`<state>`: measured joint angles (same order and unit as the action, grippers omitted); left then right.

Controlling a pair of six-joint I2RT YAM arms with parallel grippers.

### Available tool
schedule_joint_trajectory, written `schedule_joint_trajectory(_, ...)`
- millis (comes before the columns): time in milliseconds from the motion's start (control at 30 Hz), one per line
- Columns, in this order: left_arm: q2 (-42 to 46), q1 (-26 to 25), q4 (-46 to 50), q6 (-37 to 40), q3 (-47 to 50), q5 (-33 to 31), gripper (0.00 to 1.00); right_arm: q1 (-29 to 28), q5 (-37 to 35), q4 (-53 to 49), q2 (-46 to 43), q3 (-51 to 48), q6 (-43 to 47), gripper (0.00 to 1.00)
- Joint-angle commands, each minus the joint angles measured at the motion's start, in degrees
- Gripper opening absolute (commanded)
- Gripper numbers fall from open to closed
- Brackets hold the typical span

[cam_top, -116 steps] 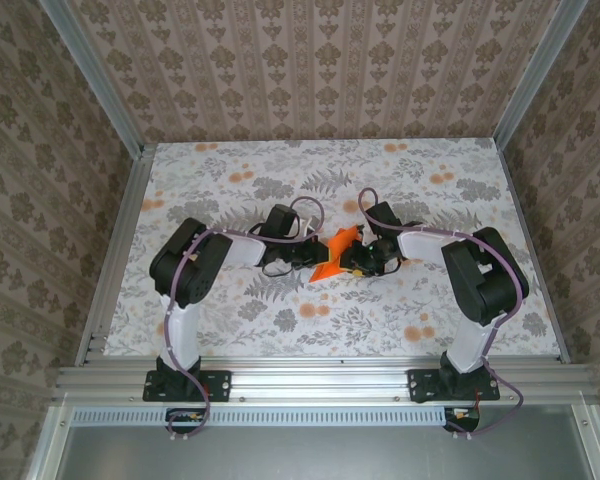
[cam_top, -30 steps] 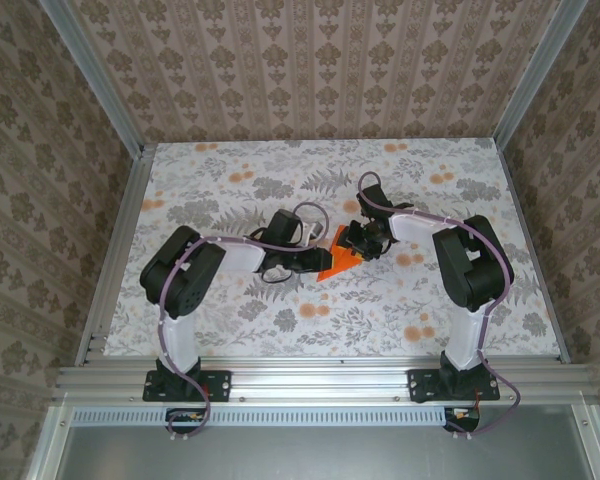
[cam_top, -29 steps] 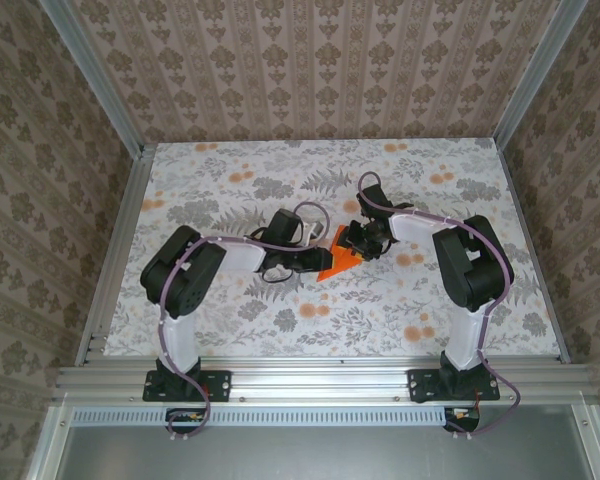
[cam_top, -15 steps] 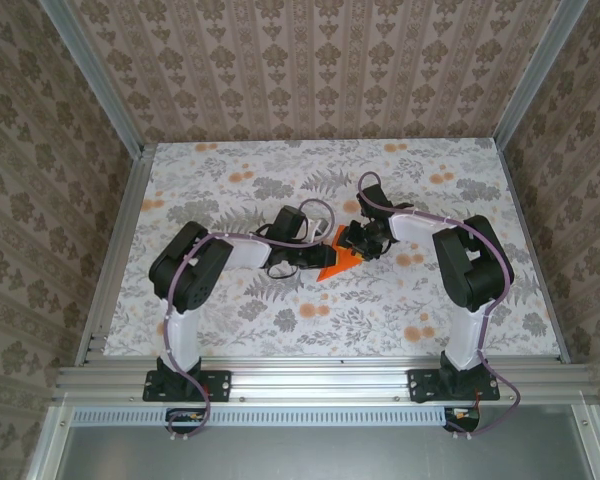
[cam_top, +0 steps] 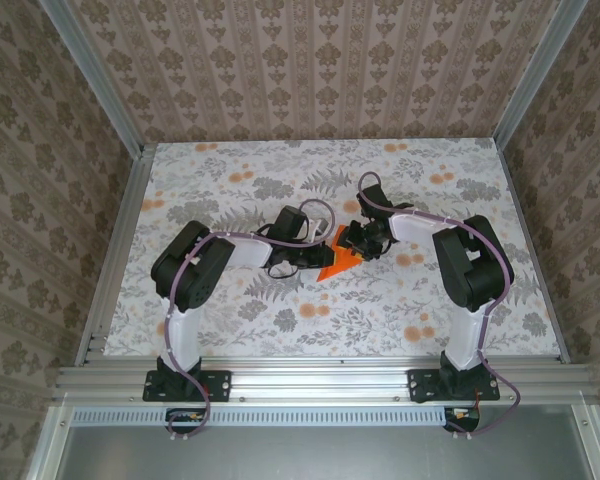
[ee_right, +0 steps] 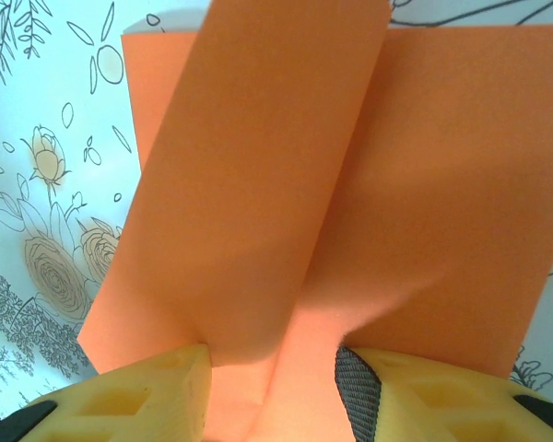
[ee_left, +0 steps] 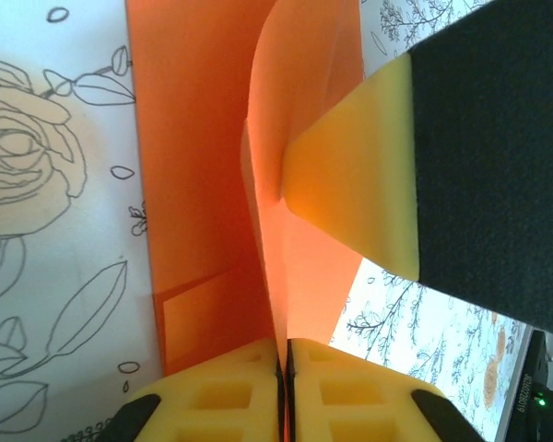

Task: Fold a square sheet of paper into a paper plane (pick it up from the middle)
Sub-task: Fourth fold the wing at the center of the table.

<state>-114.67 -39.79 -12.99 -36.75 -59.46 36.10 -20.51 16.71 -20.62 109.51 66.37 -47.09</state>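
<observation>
The square sheet of paper [cam_top: 337, 262], bright orange and partly folded, lies mid-table between both grippers. My left gripper [cam_top: 312, 258] is at its left edge. In the left wrist view its yellow pads [ee_left: 284, 348] are shut on a thin upright fold of the paper [ee_left: 203, 138]. A yellow pad of the right gripper's finger [ee_left: 350, 184] presses against that raised flap. My right gripper [cam_top: 357, 242] sits at the sheet's far right side. In the right wrist view its jaws [ee_right: 272, 387] stand apart, with a creased ridge of paper [ee_right: 350, 184] running between them.
The table [cam_top: 210, 190] carries a cloth printed with grey leaves and pale orange flowers. Patterned walls and an aluminium frame [cam_top: 120, 250] close it in on the left, back and right. Both arm bases sit at the near edge.
Since 3.9 s ago the right gripper has shifted back and the paper lies lower and flatter. Over the last second the left arm's elbow has swung slightly rightward; the paper has barely moved.
</observation>
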Motion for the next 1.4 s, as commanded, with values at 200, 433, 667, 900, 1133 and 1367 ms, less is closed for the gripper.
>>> schedule_joint_trajectory(200, -1.5, 0.8, -2.7, -3.1, -1.6, 4.4, 0.04, 0.7, -6.6, -5.9, 3.1, -4.7, -0.5, 0.5)
schedule_joint_trajectory(433, -2.2, 1.1, -2.8, -7.3, -2.0, 8.7, 0.04, 1.6, -2.3, -3.5, -5.5, -4.6, 6.1, 0.52)
schedule_joint_trajectory(667, -2.9, 0.5, -3.2, -10.6, -1.8, 8.9, 0.02, 2.1, 4.7, -0.8, -10.8, -6.6, 10.5, 0.52)
schedule_joint_trajectory(900, -4.8, 0.3, -4.3, -13.3, -2.8, 10.6, 0.01, 2.0, 7.6, 1.4, -8.7, -7.8, 12.5, 0.49)
schedule_joint_trajectory(1133, -6.1, 0.2, -4.1, -15.0, -4.1, 11.8, 0.01, 2.0, 8.5, 0.8, -4.8, -6.6, 13.9, 0.47)
schedule_joint_trajectory(1367, -6.4, 0.3, -4.2, -15.6, -4.5, 12.6, 0.01, 2.0, 5.3, -0.9, -3.6, -6.6, 13.2, 0.48)
